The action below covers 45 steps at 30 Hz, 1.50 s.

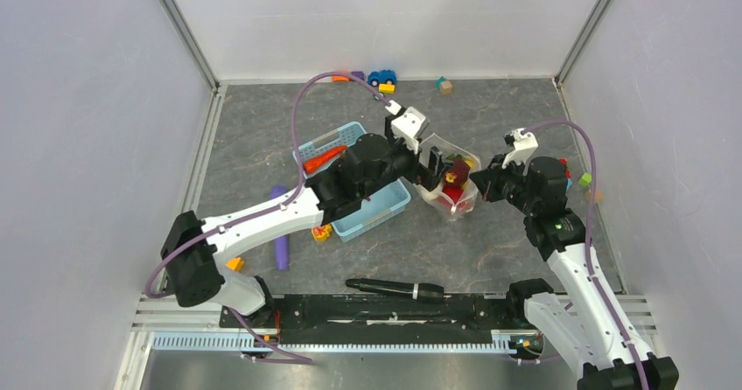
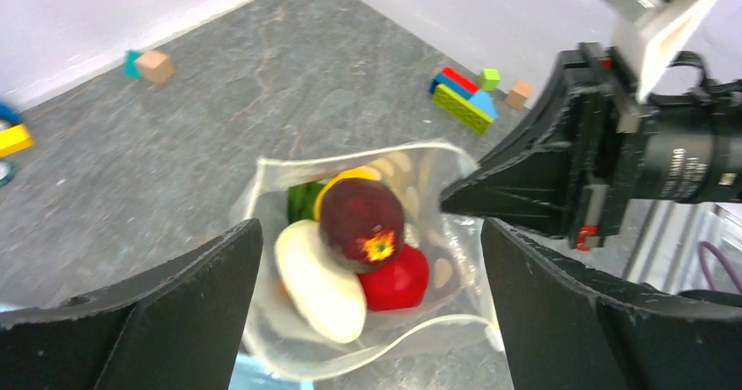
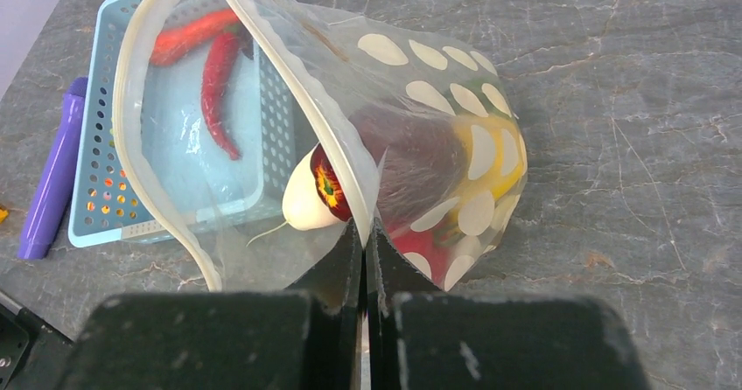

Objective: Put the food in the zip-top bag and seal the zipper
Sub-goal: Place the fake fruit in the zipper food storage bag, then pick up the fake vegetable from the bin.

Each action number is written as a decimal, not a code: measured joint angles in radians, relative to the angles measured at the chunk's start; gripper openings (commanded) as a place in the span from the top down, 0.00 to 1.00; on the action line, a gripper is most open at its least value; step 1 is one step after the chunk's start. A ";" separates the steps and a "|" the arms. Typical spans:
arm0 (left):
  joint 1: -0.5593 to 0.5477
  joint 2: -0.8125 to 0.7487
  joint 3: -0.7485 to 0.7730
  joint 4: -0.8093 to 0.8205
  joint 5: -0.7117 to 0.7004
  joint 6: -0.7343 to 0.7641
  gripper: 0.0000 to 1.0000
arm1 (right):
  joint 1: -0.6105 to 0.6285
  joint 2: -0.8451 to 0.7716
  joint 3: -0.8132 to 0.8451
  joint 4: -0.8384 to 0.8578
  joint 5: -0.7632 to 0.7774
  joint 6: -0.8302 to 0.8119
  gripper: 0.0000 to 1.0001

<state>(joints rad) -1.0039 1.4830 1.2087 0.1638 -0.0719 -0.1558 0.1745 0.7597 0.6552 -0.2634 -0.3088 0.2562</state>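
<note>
The dotted zip-top bag (image 1: 464, 199) lies open between the two grippers, right of the basket. In it are the white oblong (image 2: 319, 281), the maroon piece (image 2: 360, 219), the red apple (image 2: 398, 278) and the yellow round (image 2: 346, 178). My left gripper (image 1: 435, 170) is open and empty just above the bag's mouth, one finger (image 2: 175, 311) on each side of it. My right gripper (image 3: 363, 228) is shut on the bag's mouth edge and holds it up. The zipper (image 3: 122, 101) gapes open. The red chili (image 3: 219, 75) and the orange carrot (image 3: 188, 36) lie in the basket.
The light-blue basket (image 1: 385, 205) sits under my left arm. A purple stick (image 1: 280, 237) lies left of it and a black marker (image 1: 394, 287) near the front edge. Coloured blocks (image 2: 464, 97) and a toy car (image 1: 381, 77) lie along the back and right edges.
</note>
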 measured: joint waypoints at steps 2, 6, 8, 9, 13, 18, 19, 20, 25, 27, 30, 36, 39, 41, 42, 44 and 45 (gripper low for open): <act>0.000 -0.034 -0.029 -0.007 -0.062 -0.004 0.00 | 0.000 -0.003 0.000 -0.001 0.008 -0.003 1.00; 0.016 -0.092 -0.095 -0.037 -0.167 -0.024 0.00 | 0.000 -0.011 0.000 -0.002 0.026 -0.011 1.00; 0.031 -0.117 -0.125 -0.068 -0.211 -0.045 0.00 | 0.000 -0.013 0.000 -0.004 0.036 -0.017 1.00; 0.041 -0.129 -0.138 -0.082 -0.227 -0.059 0.00 | 0.000 -0.013 0.000 -0.004 0.041 -0.018 1.00; 0.109 -0.176 -0.185 -0.148 -0.267 -0.130 0.00 | 0.000 -0.014 0.000 -0.006 0.052 -0.022 1.00; 0.231 -0.211 -0.216 -0.238 -0.285 -0.225 0.00 | 0.000 -0.018 0.000 -0.008 0.067 -0.026 1.00; 0.256 -0.212 -0.219 -0.256 -0.284 -0.242 0.00 | 0.000 -0.019 0.000 -0.008 0.067 -0.026 1.00; 0.278 -0.212 -0.219 -0.275 -0.282 -0.254 0.00 | 0.000 -0.019 0.000 -0.008 0.069 -0.026 1.00; 0.367 -0.187 -0.214 -0.362 -0.249 -0.309 0.04 | 0.000 -0.019 0.000 -0.010 0.085 -0.027 1.00; 0.388 -0.149 -0.202 -0.402 -0.240 -0.326 0.06 | 0.000 -0.019 0.000 -0.010 0.085 -0.027 1.00; 0.413 -0.087 -0.198 -0.431 -0.228 -0.338 0.13 | 0.000 -0.019 0.000 -0.012 0.090 -0.030 1.00; 0.477 0.078 -0.151 -0.464 -0.158 -0.369 0.26 | 0.000 -0.019 0.000 -0.016 0.101 -0.031 1.00; 0.507 0.179 -0.099 -0.472 -0.123 -0.371 0.35 | 0.000 -0.019 0.000 -0.017 0.105 -0.036 1.00; 0.523 0.245 -0.055 -0.480 -0.104 -0.371 0.37 | 0.000 -0.019 0.000 -0.017 0.106 -0.037 1.00; 0.531 0.282 -0.027 -0.487 -0.099 -0.372 0.37 | 0.000 -0.019 0.000 -0.018 0.107 -0.038 1.00; 0.538 0.326 0.001 -0.492 -0.093 -0.372 0.38 | 0.000 -0.019 0.000 -0.021 0.109 -0.042 1.00; 0.541 0.343 0.011 -0.496 -0.092 -0.371 0.39 | 0.000 -0.019 0.000 -0.024 0.111 -0.044 1.00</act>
<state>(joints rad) -0.4625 1.8256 1.2198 -0.3321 -0.1635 -0.5270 0.1745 0.7403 0.6552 -0.2871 -0.1974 0.2119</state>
